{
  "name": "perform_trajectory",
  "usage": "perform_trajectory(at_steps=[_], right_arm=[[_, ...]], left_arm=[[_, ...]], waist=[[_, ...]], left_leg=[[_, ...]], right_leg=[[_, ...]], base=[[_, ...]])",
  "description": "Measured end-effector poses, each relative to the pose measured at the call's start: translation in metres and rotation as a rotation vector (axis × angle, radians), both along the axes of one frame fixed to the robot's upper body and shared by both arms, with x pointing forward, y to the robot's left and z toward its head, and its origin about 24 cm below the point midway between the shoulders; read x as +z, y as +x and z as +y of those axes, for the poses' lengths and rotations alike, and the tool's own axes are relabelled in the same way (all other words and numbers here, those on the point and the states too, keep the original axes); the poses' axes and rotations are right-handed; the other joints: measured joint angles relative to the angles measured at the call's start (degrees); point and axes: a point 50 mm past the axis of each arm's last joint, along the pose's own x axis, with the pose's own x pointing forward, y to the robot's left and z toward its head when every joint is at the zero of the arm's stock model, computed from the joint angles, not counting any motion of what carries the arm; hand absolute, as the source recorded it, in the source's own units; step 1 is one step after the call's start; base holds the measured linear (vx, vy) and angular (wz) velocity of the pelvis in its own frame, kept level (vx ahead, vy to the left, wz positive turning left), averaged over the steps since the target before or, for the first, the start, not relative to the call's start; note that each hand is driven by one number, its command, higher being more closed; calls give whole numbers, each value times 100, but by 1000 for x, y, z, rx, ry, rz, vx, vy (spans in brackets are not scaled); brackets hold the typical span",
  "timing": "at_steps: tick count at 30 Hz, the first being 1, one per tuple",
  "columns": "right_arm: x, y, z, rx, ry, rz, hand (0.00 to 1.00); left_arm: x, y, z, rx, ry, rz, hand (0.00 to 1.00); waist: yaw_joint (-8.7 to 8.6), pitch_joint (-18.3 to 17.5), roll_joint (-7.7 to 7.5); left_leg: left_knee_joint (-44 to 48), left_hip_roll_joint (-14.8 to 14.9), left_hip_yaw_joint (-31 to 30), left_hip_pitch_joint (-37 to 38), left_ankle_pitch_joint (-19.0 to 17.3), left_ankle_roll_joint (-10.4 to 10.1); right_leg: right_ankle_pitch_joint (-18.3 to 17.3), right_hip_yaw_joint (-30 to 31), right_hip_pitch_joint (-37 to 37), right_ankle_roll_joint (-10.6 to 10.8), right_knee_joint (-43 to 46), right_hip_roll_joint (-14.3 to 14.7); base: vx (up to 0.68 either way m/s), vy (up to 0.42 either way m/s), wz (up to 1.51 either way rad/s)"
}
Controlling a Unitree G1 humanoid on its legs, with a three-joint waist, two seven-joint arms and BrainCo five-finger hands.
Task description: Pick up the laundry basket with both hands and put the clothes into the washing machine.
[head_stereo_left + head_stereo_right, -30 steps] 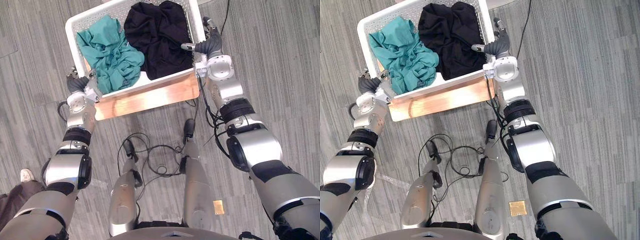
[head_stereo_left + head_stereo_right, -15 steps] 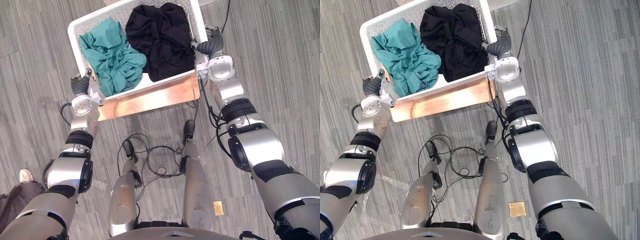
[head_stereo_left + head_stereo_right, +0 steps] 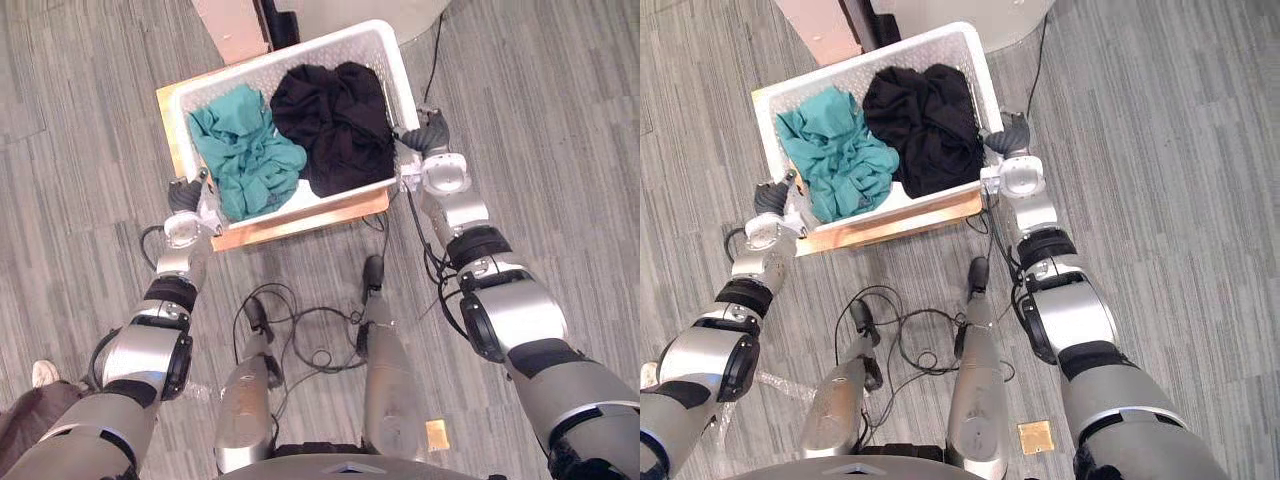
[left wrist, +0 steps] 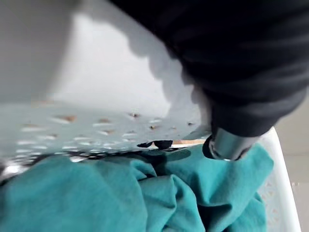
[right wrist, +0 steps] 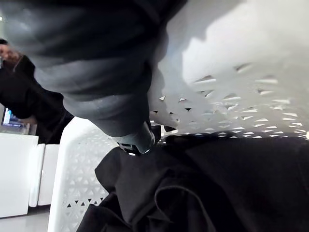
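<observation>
Looking down through the left eye view, I have the laundry basket (image 3: 300, 52) pinned between both hands over the wooden bench (image 3: 300, 218) — left hand (image 3: 186, 196) at its near left corner, right hand (image 3: 428, 132) on the right wall, one per side so it lifts level. Teal clothes (image 3: 245, 150) and black clothes (image 3: 335, 125) lie inside. Left wrist view: fingers (image 4: 227, 145) hooked over the rim, gripping above the teal cloth. Right wrist view: the same pinch beside the black heap. Whether the basket has cleared the bench, I cannot tell.
</observation>
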Motion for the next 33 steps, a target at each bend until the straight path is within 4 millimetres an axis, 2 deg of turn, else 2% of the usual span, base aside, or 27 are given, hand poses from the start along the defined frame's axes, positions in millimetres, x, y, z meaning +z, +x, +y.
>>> perform_trajectory(at_steps=[3, 8, 9, 12, 13, 14, 16, 21, 23, 25, 26, 29, 31, 33], right_arm=[[-18, -9, -11, -4, -5, 34, 100], [-48, -28, -21, 6, 0, 69, 100], [-57, -35, -22, 22, 13, 81, 100], [-78, -46, -28, 15, 38, 122, 100], [-96, -54, -32, 14, 50, 171, 100], [-104, -58, -33, 16, 58, 194, 100], [-133, -74, -36, 9, 83, 274, 100], [-169, -109, -44, -9, 126, 356, 100], [-186, -123, -48, -37, 154, 404, 100], [-194, -132, -49, -49, 160, 431, 100], [-203, -140, -50, -59, 162, 458, 100], [-216, -158, -55, -94, 195, 491, 100], [-223, -170, -56, -121, 228, 505, 100], [-229, -176, -56, -140, 252, 517, 100]], left_arm=[[-13, -12, -5, -48, -3, 8, 100], [-39, -40, -5, -100, -13, 21, 100], [-48, -48, -4, -117, -21, 38, 100], [-58, -62, -5, -151, -37, 41, 100], [-70, -74, -5, -165, -48, 67, 100], [-76, -80, -6, -167, -56, 84, 100], [-98, -101, -7, -174, -89, 149, 100], [-127, -133, -11, -177, -142, 240, 100], [-135, -144, -13, -182, -156, 270, 100], [-138, -147, -15, -188, -153, 281, 100], [-140, -150, -15, -191, -146, 296, 100], [-144, -155, -18, -224, -128, 316, 100], [-145, -155, -19, -244, -111, 320, 100], [-144, -155, -19, -255, -90, 322, 100]], waist=[[-108, 0, -1], [-175, -10, 2], [-177, -104, 5], [-145, -288, -36], [-98, -452, -24], [-78, -550, -27], [-60, -834, -38], [-40, -1332, -89], [-55, -1547, -146], [-66, -1617, -200], [-75, -1693, -278], [-144, -1798, -424], [-128, -1821, -541], [-132, -1826, -657]], left_leg=[[0, 8, -98, 207, -11, -4], [0, 19, -100, 800, -72, 48], [11, 47, -106, 912, -241, 12], [10, 46, -128, 974, -289, 29], [9, 46, -126, 1062, -323, 27], [10, 46, -124, 1088, -329, 25], [8, 54, -131, 1285, -394, 22], [18, 47, -147, 1609, -521, -20], [26, 43, -129, 1752, -604, -22], [26, 38, -88, 1825, -637, -15], [25, 32, 14, 1897, -678, -26], [24, 4, 74, 1912, -693, -19], [11, -18, 216, 1894, -698, -24], [0, -81, 407, 1850, -726, -38]], right_leg=[[-45, -103, 271, -59, 9, -17], [-72, -166, 964, -92, -117, -4], [-116, -250, 1143, -45, -236, 19], [-94, -287, 1327, -31, -385, 15], [-77, -305, 1458, -31, -476, 20], [-74, -308, 1486, -35, -491, 21], [-40, -357, 1759, -79, -583, 26], [-68, -430, 2188, -71, -727, 16], [-107, -402, 2307, -27, -737, 15], [-146, -351, 2363, 24, -714, 15], [-239, -252, 2358, 142, -679, 18], [-293, -136, 2257, 212, -568, 2], [-349, 49, 2060, 348, -435, -4], [-374, 290, 1817, 632, -347, -13]], base=[[31, 28, 14], [51, 42, 4], [10, 41, 5], [26, 43, 12], [39, 22, 0], [91, 30, 2], [108, 28, 6], [80, 10, 6], [32, -3, -7], [8, 0, -18], [-21, 3, -28], [-16, 2, -20], [-18, 8, -37], [-21, 18, -52]])
